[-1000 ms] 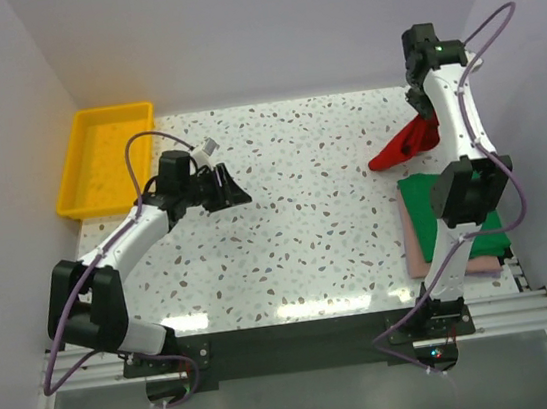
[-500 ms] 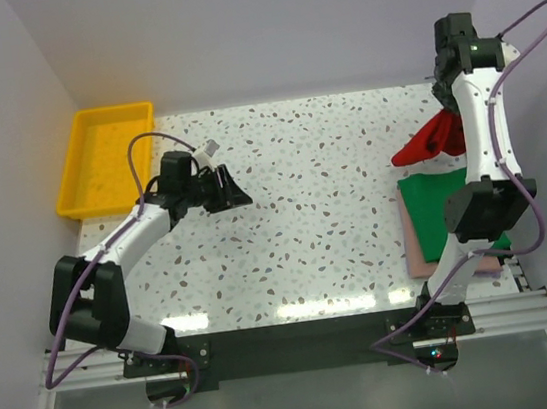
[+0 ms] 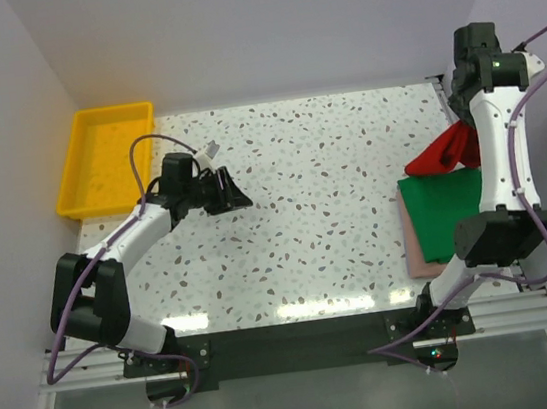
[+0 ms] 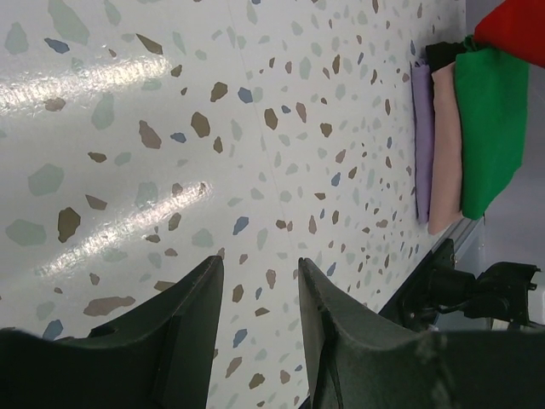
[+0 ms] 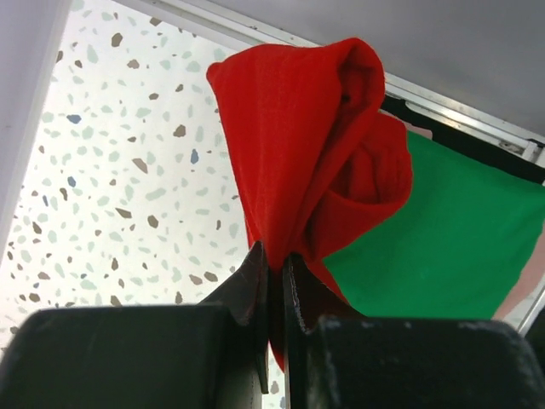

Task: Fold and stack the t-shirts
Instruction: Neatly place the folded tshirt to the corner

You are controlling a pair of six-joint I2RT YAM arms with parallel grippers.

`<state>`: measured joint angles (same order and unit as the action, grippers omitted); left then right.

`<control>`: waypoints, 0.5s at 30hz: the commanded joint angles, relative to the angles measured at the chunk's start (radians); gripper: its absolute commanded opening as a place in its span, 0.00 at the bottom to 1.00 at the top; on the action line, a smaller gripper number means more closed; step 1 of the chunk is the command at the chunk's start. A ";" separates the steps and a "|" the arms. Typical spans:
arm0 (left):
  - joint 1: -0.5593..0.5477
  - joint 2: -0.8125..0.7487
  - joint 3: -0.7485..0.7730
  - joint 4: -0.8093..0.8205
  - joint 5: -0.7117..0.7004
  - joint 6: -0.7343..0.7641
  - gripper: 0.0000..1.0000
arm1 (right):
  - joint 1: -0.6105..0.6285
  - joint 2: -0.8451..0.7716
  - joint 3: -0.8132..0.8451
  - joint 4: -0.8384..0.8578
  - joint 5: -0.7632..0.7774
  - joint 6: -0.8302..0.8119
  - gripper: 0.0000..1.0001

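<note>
5 t-shirts, 1 of each colour: red t-shirt (image 3: 438, 154), green t-shirt (image 3: 440, 208), pink t-shirt (image 4: 444, 145), lavender t-shirt (image 4: 421, 141), black t-shirt; 1 yellow bin (image 3: 74, 168); 1 speckled table (image 3: 334, 207); 2 grippers: left gripper (image 4: 258, 271), right gripper (image 5: 274, 260)

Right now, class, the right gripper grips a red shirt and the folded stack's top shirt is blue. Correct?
Not blue: the right wrist view shows the top shirt of the folded stack is green. The right gripper does grip the red shirt.

Yellow bin (image 3: 106, 161); speckled table (image 3: 324, 208); red shirt (image 3: 443, 153); green shirt (image 3: 445, 207).
</note>
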<state>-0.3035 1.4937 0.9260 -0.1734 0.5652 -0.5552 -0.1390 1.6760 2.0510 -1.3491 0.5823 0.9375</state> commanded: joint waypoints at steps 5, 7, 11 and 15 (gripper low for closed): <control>0.001 0.000 -0.013 0.049 0.038 0.017 0.45 | -0.004 -0.225 -0.282 -0.165 -0.006 -0.020 0.00; 0.001 0.003 -0.015 0.054 0.048 0.012 0.45 | -0.004 -0.314 -0.394 -0.153 -0.006 -0.017 0.00; -0.002 -0.006 -0.021 0.066 0.074 0.008 0.46 | -0.005 -0.487 -0.598 -0.113 -0.010 -0.049 0.64; -0.002 -0.012 -0.023 0.071 0.078 0.008 0.46 | -0.005 -0.616 -0.750 -0.023 -0.085 -0.140 0.99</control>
<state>-0.3035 1.4940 0.9176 -0.1532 0.6079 -0.5560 -0.1398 1.1221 1.3621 -1.3476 0.5476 0.8734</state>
